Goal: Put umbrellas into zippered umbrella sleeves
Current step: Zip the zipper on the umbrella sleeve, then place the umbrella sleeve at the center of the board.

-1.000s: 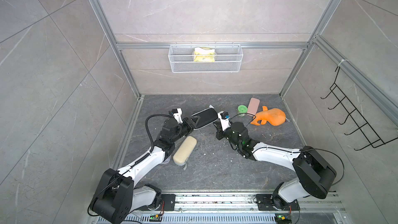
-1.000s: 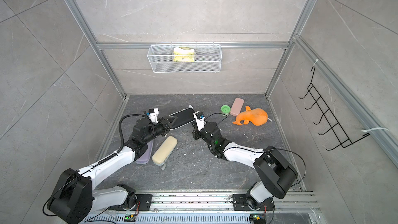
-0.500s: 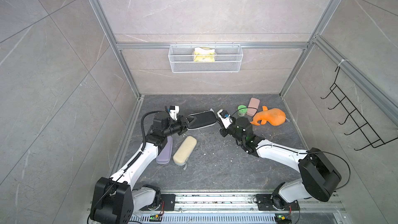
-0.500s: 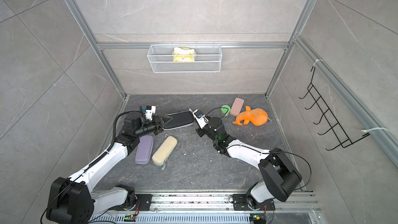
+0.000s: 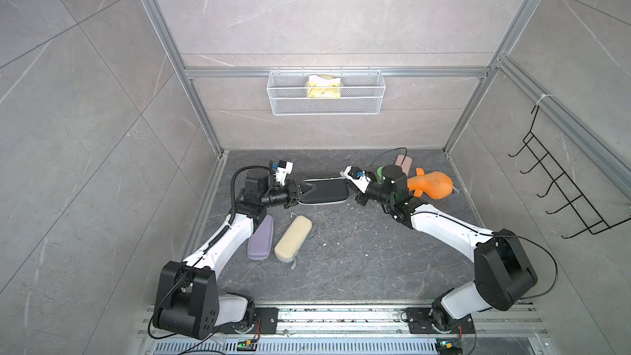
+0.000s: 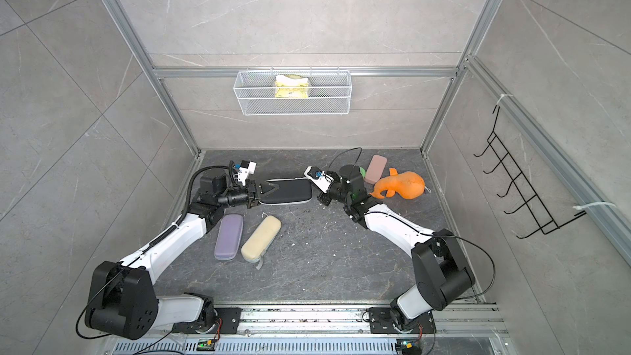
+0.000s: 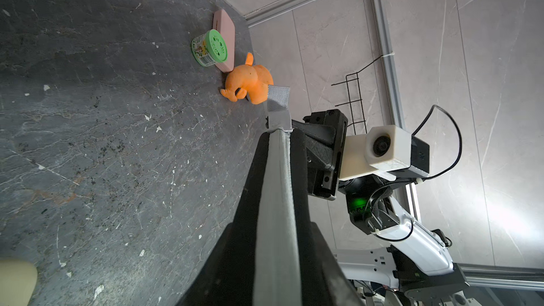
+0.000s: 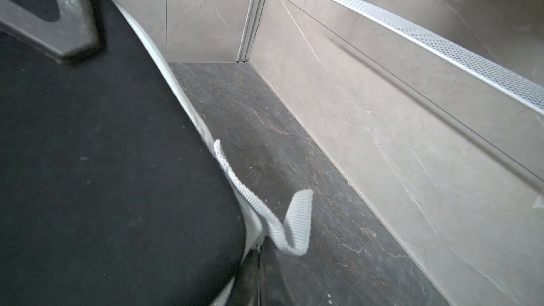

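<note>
A black zippered umbrella sleeve point(image 5: 329, 191) point(image 6: 290, 192) is held at the back middle of the floor between both arms. My left gripper point(image 5: 308, 188) point(image 6: 269, 188) point(image 7: 273, 260) is shut on its left end, one finger on each shell face point(image 7: 298, 178). At its right end my right gripper point(image 5: 356, 197) point(image 6: 322, 198) point(image 8: 259, 275) is shut, tips against the zipper edge beside the grey strap point(image 8: 294, 225); the black shell point(image 8: 88, 157) fills the left of that view. Closed lilac point(image 5: 261, 237) and cream point(image 5: 293, 239) sleeves lie side by side nearer the front. The umbrellas are out of view.
An orange plush toy point(image 5: 432, 184), a green-lidded tub point(image 7: 210, 47) and a flat pink case point(image 6: 375, 169) sit at the back right, close behind my right arm. A white wire basket point(image 5: 324, 92) hangs on the back wall. A black hook rack point(image 5: 563, 192) hangs on the right wall.
My left arm has swung left and back, uncovering the lilac sleeve. The black sleeve has turned from slanted to level between the grippers. My right wrist has shifted toward the back right.
</note>
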Robot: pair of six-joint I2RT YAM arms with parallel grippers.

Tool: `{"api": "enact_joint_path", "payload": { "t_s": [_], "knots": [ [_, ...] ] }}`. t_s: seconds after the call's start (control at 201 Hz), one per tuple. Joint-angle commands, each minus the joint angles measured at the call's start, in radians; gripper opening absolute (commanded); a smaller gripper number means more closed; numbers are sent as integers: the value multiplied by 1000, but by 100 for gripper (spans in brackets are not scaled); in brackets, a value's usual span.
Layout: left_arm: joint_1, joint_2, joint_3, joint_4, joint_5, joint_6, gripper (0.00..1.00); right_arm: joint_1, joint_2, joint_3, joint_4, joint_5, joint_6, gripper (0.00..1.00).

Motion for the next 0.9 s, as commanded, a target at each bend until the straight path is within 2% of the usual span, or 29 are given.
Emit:
{"api": "enact_joint_path", "payload": {
  "t_s": [0.0,0.085,0.164,0.224,0.309,0.368,0.418,0.473,0.528,0.692,0.787,0.891],
  "knots": [
    [-83,10,14,-86,228,64,0,-15,20,103,42,33,-42,0],
    [-81,8,15,-113,180,79,0,-15,27,114,23,43,-16,1],
    [-74,-1,6,-108,71,73,0,-15,28,108,6,105,72,21],
    [-74,-6,-39,-12,-36,-10,0,-16,21,96,-31,164,156,34],
    [-77,-20,-139,176,-253,-158,0,-20,4,72,-105,326,333,43],
    [-110,-42,-242,356,-477,-268,0,-29,-20,44,-175,397,494,47],
    [-179,-58,-301,442,-693,-310,0,-30,-40,36,-267,412,616,52],
    [-286,-68,-323,460,-922,-293,2,-30,-60,28,-343,392,754,59],
    [-403,-54,-328,462,-1137,-267,5,-30,-75,13,-403,352,875,60],
    [-676,162,-358,732,-1611,-308,13,-26,-104,-67,-423,203,1142,60],
    [-788,303,-317,842,-1752,-325,18,-16,-86,-88,-435,157,1209,60],
    [-860,382,-257,783,-1756,-364,33,-15,-55,-81,-486,144,1235,60]
  ]
}}
